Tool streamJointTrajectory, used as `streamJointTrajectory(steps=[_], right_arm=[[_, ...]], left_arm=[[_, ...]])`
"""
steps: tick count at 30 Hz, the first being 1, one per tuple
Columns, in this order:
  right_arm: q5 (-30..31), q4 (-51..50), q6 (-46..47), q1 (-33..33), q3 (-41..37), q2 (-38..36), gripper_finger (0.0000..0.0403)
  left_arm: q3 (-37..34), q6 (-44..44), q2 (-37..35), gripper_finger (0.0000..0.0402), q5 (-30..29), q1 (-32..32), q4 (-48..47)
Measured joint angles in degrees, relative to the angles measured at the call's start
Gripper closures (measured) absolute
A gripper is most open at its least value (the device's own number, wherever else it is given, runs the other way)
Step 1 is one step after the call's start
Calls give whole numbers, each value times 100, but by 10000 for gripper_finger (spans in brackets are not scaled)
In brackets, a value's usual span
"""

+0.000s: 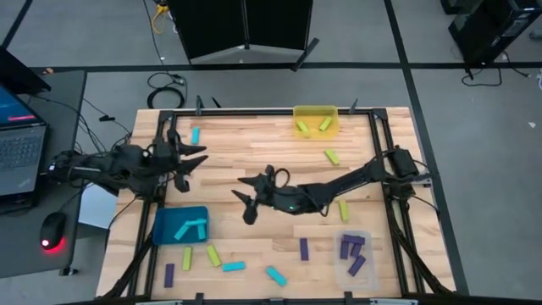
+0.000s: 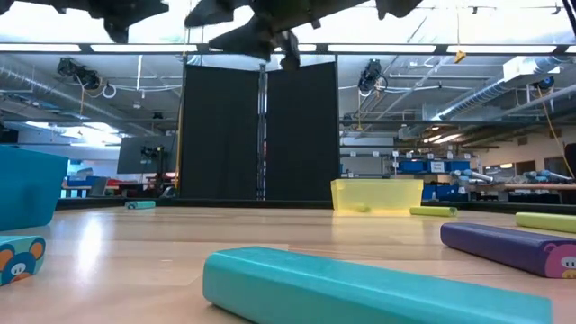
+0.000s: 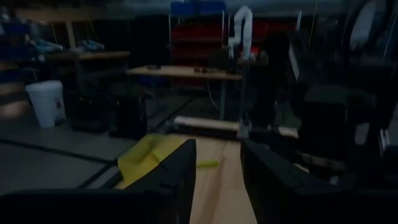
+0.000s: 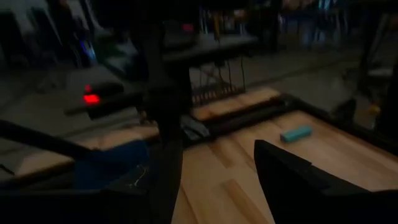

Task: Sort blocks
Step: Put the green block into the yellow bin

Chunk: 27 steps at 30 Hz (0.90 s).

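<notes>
Blocks (image 1: 233, 266): small rigid cyan, purple and yellow-green bars, probably light; best pinched across the narrow sides. Left gripper (image 1: 193, 158) and right gripper (image 1: 247, 199) spread, empty.

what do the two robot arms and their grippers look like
Both arms are matte black, built from slim jointed segments. The left gripper and right gripper each end in two flat, tapered black fingers. Thin black cables trail from the arm bases. No markings are visible.

Right claw (image 4: 217, 180) gapes, empty — cyan block (image 4: 295, 134) lies beyond.
</notes>
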Motion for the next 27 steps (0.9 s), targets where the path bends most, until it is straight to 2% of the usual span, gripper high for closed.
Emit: streamJointTrajectory(steps=[3, 7, 16, 20, 23, 27], right_arm=[[-239, -776, 169, -101, 308, 34, 193], [-263, -1774, 343, -140, 469, -42, 192], [-181, -6208, 2716, -124, 485, -698, 194], [374, -7796, 3232, -10, 475, -945, 194], [905, -8482, 3553, 53, 170, -1207, 194], [1027, -8383, 4045, 26, -846, -2022, 194]], left_arm=[[0, -60, -5, 269, -41, 1, -272], [0, -81, 55, 269, -60, 0, -395], [0, -81, 85, 269, -60, 0, -609], [0, -71, 89, 269, -60, 0, -614], [0, -57, 89, 269, -22, 0, -614], [0, -59, 96, 269, 161, 0, -616]])
